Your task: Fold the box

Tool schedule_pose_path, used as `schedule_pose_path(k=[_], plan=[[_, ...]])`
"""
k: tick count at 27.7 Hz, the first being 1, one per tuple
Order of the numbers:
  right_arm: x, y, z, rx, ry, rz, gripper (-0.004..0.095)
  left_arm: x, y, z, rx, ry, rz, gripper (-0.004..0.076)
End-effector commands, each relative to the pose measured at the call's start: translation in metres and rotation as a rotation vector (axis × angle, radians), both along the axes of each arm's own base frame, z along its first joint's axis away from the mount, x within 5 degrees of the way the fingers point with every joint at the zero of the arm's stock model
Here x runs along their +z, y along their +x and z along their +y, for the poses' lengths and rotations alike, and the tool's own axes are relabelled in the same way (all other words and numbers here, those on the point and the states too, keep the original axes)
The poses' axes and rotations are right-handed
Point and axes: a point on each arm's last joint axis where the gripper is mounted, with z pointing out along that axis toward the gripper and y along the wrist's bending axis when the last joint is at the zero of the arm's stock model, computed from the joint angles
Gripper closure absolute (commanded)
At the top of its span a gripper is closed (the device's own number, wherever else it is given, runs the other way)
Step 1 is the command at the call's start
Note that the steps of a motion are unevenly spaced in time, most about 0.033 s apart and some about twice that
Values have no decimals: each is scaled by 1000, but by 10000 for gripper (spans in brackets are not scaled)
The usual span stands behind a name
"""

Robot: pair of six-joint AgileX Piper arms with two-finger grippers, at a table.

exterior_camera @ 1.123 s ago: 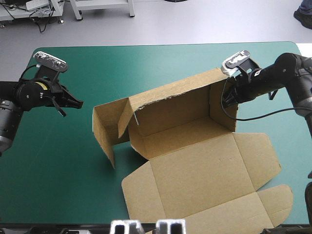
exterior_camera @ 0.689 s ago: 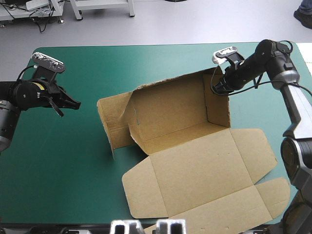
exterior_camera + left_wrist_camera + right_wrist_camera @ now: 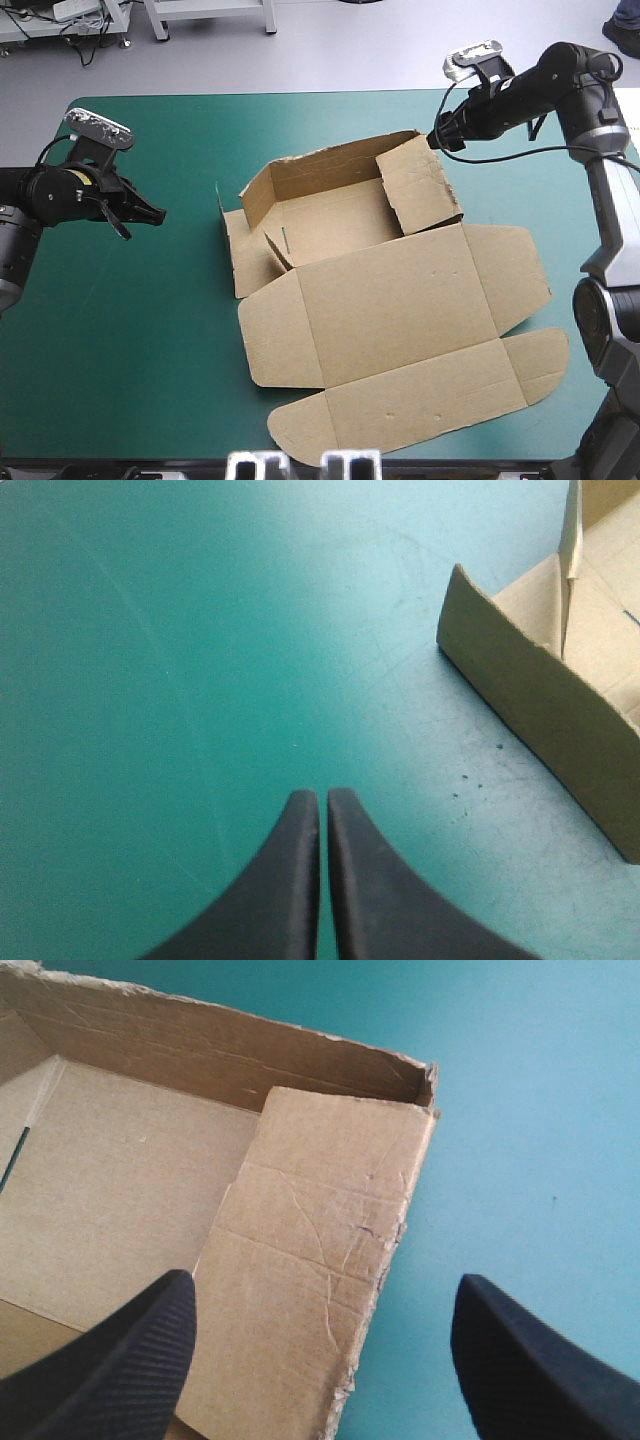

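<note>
Right hand (image 3: 440,135) is spread wide and holding nothing, hanging over the far right corner of the box (image 3: 400,310). Left hand (image 3: 323,795) is pressed together, empty, over bare surface (image 3: 150,350), well apart from the box's left end.

The box sits mid-surface. Its back wall (image 3: 320,170) is raised on the far side and its lid (image 3: 390,300) lies flat toward the near edge, tuck flap (image 3: 420,400) outermost. Its right end flap (image 3: 310,1260) is tipped inward over the tray floor, not upright. Its left end flap (image 3: 540,700) leans outward.

We read the step as setting the end walls. How we'd run it:
- Lower the right hand so one finger goes each side of the right end flap's free edge. Pinch the flap only and don't catch the back wall with it.
- Swing about the crease at the floor, no sideways pull. The box is loose on the surface and will likely slide.
- Bring the left hand in to brace the left end flap before we load the right side. It does nothing where it is.
- Board looks ragged along the back wall's rim and the flap's edge, with creases across the flap. We'd keep force low, since it will likely buckle at those creases rather than at the fold.
- Check the flap is square to the back wall before letting go, or it probably flops back in.
</note>
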Motion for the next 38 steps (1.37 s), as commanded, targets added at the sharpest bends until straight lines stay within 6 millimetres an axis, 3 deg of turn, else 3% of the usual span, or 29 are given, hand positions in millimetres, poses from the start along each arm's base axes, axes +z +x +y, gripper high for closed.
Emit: schedule_pose_path(k=[1,10,19,23,27,28,31,36,38], plan=[[30,-18,-5,-16,0,-71,240,19,-5,0,3,-18,-106,712],[-26,0,-2,-24,-11,108,243,19,-5,-1,2,-24,-110,712],[-86,20,28,32,-154,235,249,19,-5,-4,-11,-64,-104,712],[-104,27,32,11,-133,291,313,19,-5,-4,-11,-67,-101,712],[-100,28,33,18,-120,279,566,19,-6,-4,-12,-67,-95,712],[-98,29,34,38,-126,263,689,19,-6,-4,-12,-67,-95,712],[-91,30,35,70,-129,227,932,19,-6,-5,-14,-83,-95,712],[-73,29,40,78,-61,182,932,19,-6,-5,-10,-86,-101,712],[-54,23,41,77,-29,140,932,19,-5,-3,2,-87,-105,712]])
